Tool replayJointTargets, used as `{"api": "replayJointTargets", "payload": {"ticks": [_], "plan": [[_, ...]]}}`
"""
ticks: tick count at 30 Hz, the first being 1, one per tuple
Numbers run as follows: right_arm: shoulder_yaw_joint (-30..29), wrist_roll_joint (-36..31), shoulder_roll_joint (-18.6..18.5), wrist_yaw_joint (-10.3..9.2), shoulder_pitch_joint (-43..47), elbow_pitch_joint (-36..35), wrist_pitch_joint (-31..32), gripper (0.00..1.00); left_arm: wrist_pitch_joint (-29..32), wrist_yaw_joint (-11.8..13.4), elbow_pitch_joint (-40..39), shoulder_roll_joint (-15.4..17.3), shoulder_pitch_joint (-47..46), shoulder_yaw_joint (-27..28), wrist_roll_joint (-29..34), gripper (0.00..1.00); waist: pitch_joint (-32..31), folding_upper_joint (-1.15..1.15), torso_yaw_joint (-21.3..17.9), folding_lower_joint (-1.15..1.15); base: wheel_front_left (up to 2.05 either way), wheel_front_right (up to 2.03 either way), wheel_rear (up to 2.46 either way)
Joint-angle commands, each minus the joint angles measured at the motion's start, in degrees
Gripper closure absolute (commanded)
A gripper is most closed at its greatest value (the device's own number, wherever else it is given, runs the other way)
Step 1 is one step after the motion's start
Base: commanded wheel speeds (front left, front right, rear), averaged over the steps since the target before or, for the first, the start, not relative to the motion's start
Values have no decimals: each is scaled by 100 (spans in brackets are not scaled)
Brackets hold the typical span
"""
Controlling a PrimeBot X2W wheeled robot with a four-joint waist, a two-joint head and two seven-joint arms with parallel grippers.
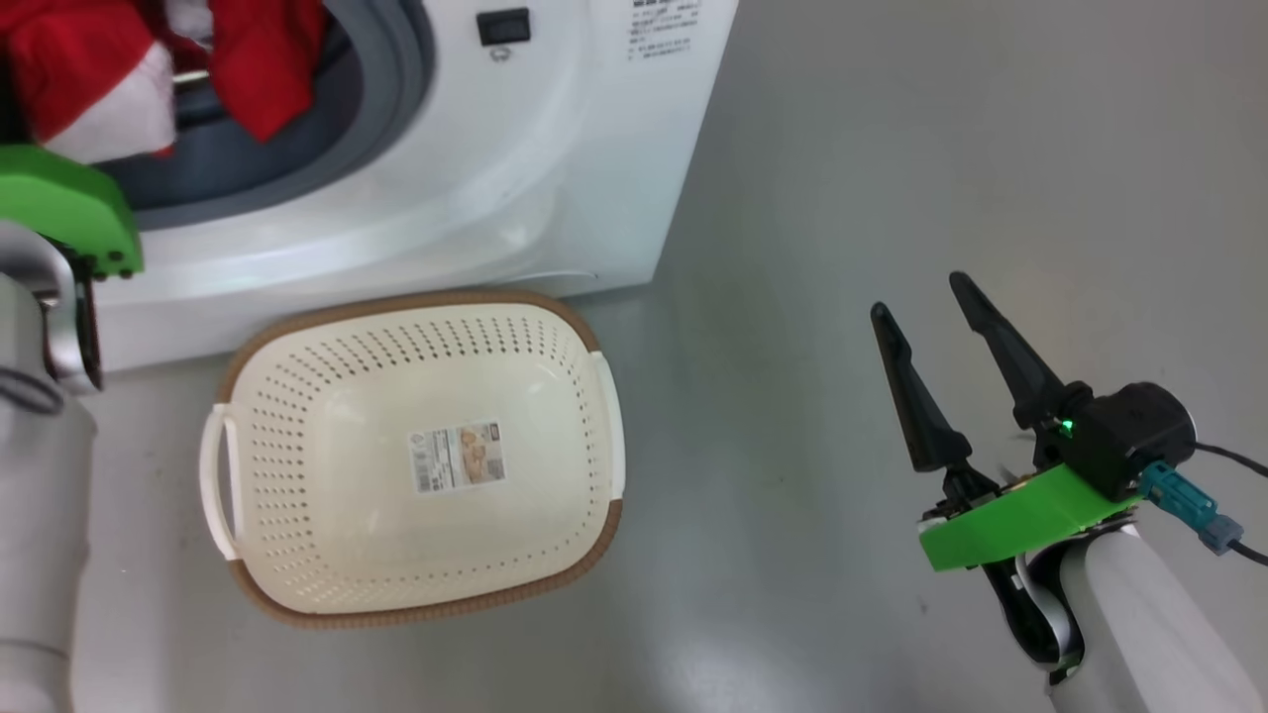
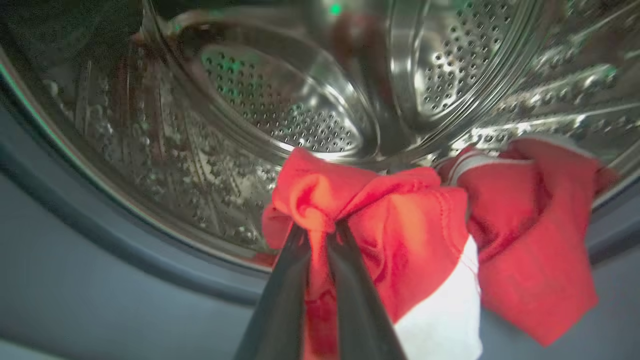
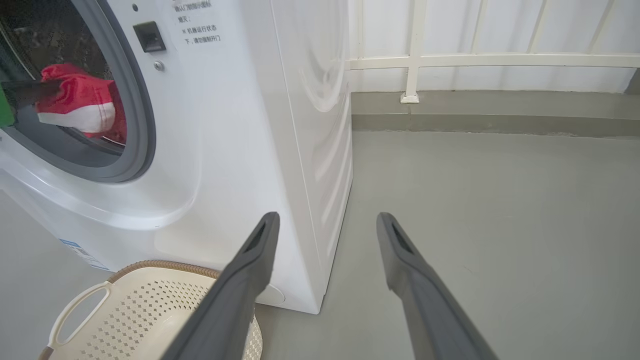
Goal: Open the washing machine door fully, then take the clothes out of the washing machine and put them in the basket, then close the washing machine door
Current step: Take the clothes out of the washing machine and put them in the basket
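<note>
Left wrist view: left gripper (image 2: 320, 229) clamped on clothes (image 2: 410, 225) at washer (image 2: 280, 100) mouth. Right gripper (image 1: 918, 297) spread wide, well apart from basket (image 1: 416, 298).

The clothes (image 1: 59, 59) partly block the washing machine (image 1: 555, 149) mouth. The basket (image 1: 416, 297) is open above, and the floor (image 1: 892, 149) beside it is free.

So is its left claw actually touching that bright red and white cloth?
Touching. The left wrist view shows the left gripper pinched shut on a bunched fold of the bright red garment, at the mouth of the perforated steel drum.
</note>
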Motion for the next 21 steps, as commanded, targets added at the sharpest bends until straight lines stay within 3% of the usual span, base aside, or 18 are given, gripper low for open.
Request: {"api": "replayJointTargets", "payload": {"ticks": [1,8,21], "plan": [[66,41,-37,36,154,-108,-37,0,-67,-28,-404,239,246,209,-86,100,-199,0,102,0,0,0,0],[35,91,-33,36,310,-20,-37,0,-69,5,-1780,163,1305,404,-80,100,-629,0,237,0,0,0,0],[48,128,-8,36,650,104,-37,0,-69,33,-3346,18,2672,522,18,100,-1431,0,279,0,0,0,0]]}}
